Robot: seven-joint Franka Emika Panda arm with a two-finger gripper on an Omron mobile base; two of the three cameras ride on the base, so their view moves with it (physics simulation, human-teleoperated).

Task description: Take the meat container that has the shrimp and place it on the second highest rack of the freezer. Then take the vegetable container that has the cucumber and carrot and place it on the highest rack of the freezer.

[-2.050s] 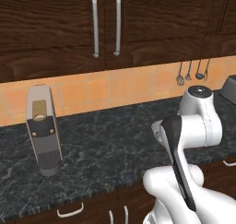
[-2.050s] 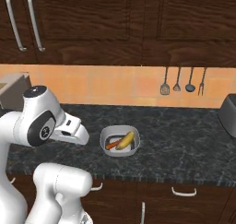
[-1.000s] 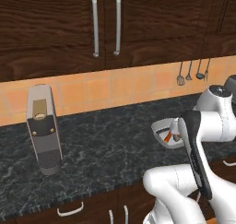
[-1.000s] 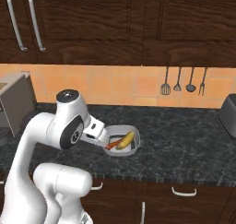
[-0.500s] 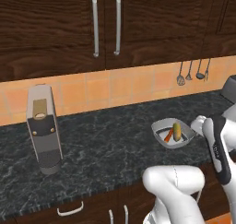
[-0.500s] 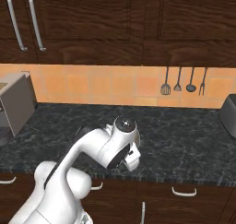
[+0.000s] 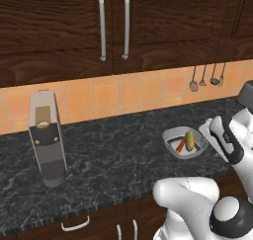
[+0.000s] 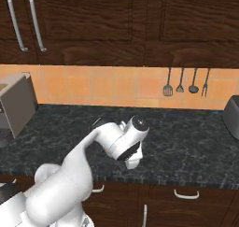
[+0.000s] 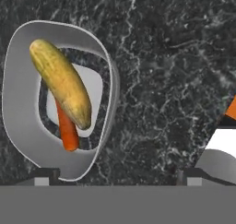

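Above the vegetable container [image 9: 27, 140], gripper [image 9: 115, 174] stood spread and empty, one finger overhanging its rim; closing there risked tipping cucumber [image 9: 62, 82] and carrot [image 9: 68, 132].

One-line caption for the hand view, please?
Open gripper above the dark counter, grey bowl with cucumber lying over carrot.

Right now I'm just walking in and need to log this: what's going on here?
The arm hangs over the dark counter with its gripper open and empty, looking down at a grey bowl. The bowl holds a cucumber lying across a carrot. The bowl sits on the counter, not yet grasped. A grey appliance stands further left on the counter, and utensils hang on the tiled wall.
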